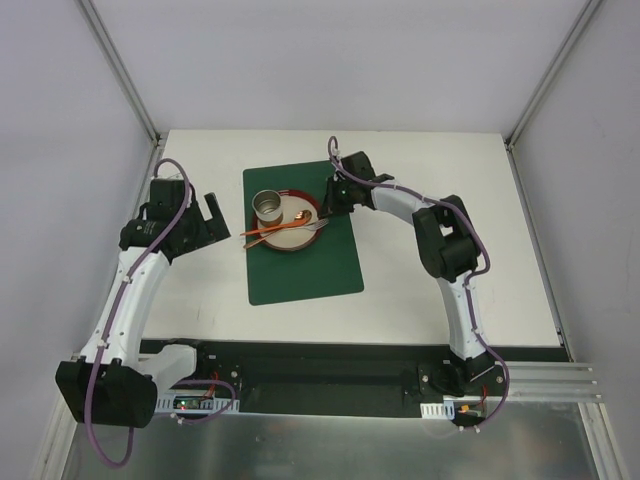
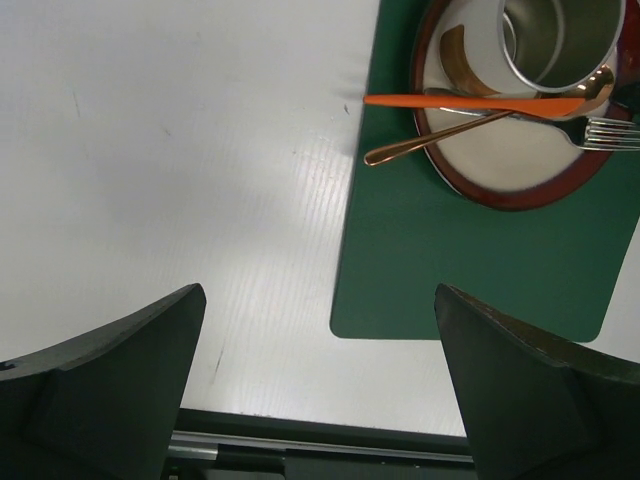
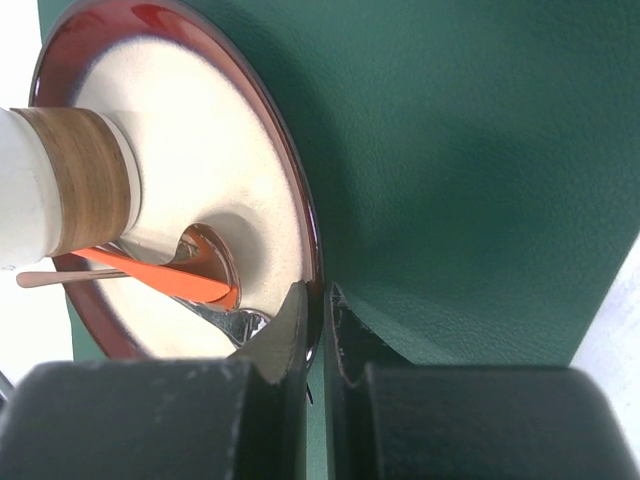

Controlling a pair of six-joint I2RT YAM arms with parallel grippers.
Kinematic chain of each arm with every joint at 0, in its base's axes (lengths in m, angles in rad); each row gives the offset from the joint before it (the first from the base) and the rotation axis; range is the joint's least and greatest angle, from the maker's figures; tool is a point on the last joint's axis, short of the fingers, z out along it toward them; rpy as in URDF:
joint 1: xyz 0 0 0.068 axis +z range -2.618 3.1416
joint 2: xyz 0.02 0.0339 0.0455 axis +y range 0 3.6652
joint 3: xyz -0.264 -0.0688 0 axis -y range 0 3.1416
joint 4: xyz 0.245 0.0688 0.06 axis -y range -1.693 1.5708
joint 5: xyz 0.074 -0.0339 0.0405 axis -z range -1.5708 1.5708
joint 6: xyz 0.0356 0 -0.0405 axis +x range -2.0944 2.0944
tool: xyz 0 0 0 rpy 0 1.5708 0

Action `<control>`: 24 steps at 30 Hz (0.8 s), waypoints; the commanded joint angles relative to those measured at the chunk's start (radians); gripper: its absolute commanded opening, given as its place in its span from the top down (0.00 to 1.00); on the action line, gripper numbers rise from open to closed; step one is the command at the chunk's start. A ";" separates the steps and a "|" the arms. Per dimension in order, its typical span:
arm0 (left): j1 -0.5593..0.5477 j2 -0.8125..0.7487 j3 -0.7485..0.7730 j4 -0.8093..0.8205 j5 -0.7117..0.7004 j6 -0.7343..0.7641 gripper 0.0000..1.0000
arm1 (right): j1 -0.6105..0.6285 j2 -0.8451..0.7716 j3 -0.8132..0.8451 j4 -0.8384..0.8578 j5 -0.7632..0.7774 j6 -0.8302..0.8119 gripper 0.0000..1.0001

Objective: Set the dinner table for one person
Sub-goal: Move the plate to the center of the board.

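The white dinner table carries a dark green placemat. On the mat's far part lies a red-rimmed cream plate holding a metal cup, an orange knife, a copper spoon and a silver fork. My right gripper is shut on the plate's right rim, one finger over the rim and one outside it. My left gripper hovers open above bare tabletop left of the mat, holding nothing.
Aluminium frame posts stand at the table's far corners, with grey walls on both sides. A black rail runs along the near table edge by the arm bases.
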 commanded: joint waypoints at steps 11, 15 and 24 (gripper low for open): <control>0.005 0.075 -0.015 -0.020 0.154 -0.038 0.01 | -0.030 -0.116 -0.056 0.045 0.052 -0.069 0.99; 0.003 0.083 -0.017 -0.021 0.155 -0.041 0.01 | -0.040 -0.131 -0.071 0.046 0.073 -0.066 0.99; 0.005 0.100 -0.009 -0.020 0.160 -0.042 0.01 | -0.061 -0.125 -0.081 0.051 0.061 -0.057 0.99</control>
